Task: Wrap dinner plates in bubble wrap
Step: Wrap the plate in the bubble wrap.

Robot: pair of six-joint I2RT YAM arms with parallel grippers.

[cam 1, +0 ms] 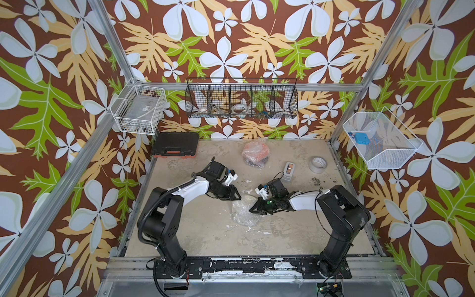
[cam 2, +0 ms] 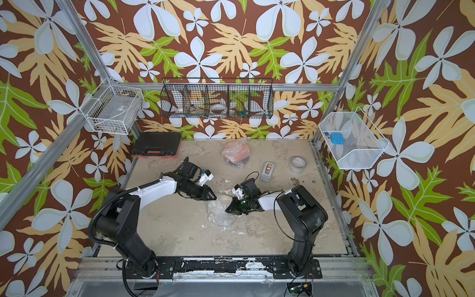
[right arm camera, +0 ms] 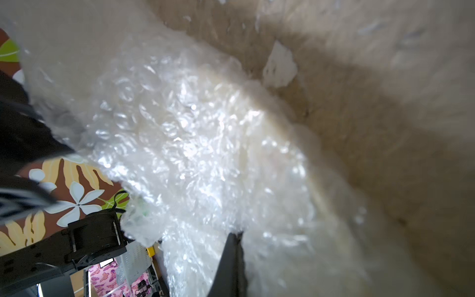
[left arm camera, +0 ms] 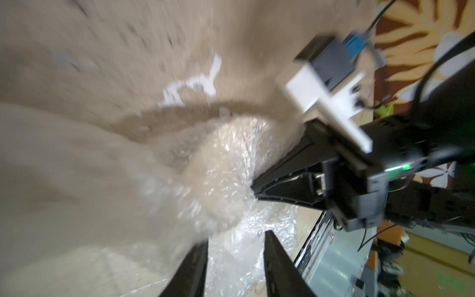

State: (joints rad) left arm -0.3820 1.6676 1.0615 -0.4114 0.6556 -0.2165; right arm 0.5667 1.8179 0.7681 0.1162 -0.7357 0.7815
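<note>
A clear bubble wrap sheet (cam 1: 244,214) lies crumpled at the table's middle, in both top views. It covers a cream dinner plate (left arm camera: 226,180), whose pale rim shows through the wrap (right arm camera: 259,154). My right gripper (right arm camera: 236,234) is shut on a fold of this wrap at its right edge (cam 1: 252,209). Just left of the wrap my left gripper (left arm camera: 235,239) is open, its fingers apart over the wrap's near edge with nothing pinched (cam 1: 239,197). An orange dinner plate (cam 1: 255,154) sits bundled in bubble wrap at the back of the table. No black plate can be made out.
A white tape roll (cam 1: 318,164) and a small grey dispenser (cam 1: 289,171) lie at the back right. A black case (cam 1: 176,147) sits at the back left corner. Wire baskets (cam 1: 241,102) hang on the walls. Dark crumbs (cam 1: 316,181) dot the table's right side.
</note>
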